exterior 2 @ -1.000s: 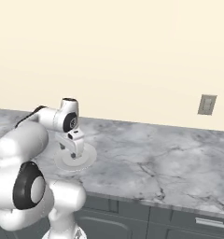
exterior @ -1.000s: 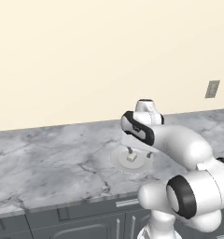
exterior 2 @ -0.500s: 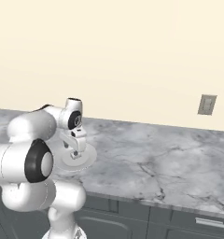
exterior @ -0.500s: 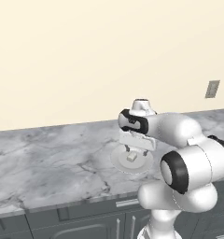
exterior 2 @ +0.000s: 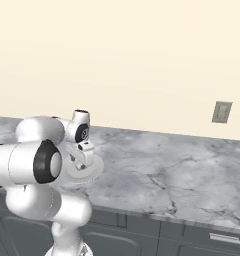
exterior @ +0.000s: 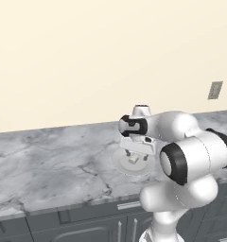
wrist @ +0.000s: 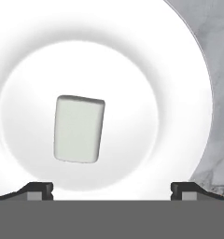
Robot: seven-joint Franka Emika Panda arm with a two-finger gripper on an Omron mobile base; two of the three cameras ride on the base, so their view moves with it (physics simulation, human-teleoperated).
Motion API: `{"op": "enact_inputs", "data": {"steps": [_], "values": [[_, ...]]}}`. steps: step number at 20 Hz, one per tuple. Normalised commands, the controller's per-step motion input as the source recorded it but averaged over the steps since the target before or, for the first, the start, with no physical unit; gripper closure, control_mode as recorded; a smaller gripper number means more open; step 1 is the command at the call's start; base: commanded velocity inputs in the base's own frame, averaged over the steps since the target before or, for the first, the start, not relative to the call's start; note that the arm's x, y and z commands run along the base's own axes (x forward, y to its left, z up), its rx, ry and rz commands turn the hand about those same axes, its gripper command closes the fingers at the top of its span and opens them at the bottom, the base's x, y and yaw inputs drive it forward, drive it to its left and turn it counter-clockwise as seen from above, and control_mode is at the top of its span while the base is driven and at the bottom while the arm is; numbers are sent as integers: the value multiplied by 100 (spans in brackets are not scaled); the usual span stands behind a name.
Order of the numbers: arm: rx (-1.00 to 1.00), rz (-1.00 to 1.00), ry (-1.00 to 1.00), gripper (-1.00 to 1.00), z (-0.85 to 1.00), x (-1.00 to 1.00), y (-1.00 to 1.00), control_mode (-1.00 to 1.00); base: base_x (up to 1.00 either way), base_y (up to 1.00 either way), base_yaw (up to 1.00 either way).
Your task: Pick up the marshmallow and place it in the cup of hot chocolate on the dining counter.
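The marshmallow [wrist: 80,129], a small off-white block, lies in the middle of a pale round plate [wrist: 179,70] on a grey marbled counter [exterior: 49,165] against the wall. My gripper [wrist: 112,189] hangs just above the plate, open, its two dark fingertips [wrist: 37,189] far apart with nothing between them. The marshmallow sits left of the middle between the tips in the hand view. From the left base view the gripper [exterior: 135,154] stands over the marshmallow [exterior: 133,160] and plate [exterior: 120,163]. The right base view has the gripper [exterior 2: 81,161] over the plate [exterior 2: 93,167]. The cup of hot chocolate and the dining counter are out of view.
A wall socket [exterior: 215,90] is on the cream wall at the right. The marbled top runs wide to both sides of the plate, with dark grey cabinet fronts [exterior: 87,227] below its front edge. My own bulky arm [exterior: 191,156] stands just right of the plate.
The hand has come down a little closer to the plate and marshmallow. The arm's elbow has risen a little. The jaws stayed wide open.
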Motion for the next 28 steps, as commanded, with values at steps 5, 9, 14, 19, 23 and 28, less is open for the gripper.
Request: {"op": "enact_inputs", "data": {"steps": [5, 9, 14, 19, 23, 28], "values": [[0, 0, 0, -100, -17, 24, 0, -100, 0, 0, 0], [0, 0, 0, -100, -17, 20, 0, -100, 0, 0, 0], [0, 0, 0, -100, -20, 10, 0, -100, 0, 0, 0], [0, 0, 0, -100, -10, -3, 0, -100, 0, 0, 0], [0, 0, 0, 100, -10, 0, 17, -100, 0, 0, 0], [0, 0, 0, 100, -10, 0, 13, -100, 0, 0, 0]]}}
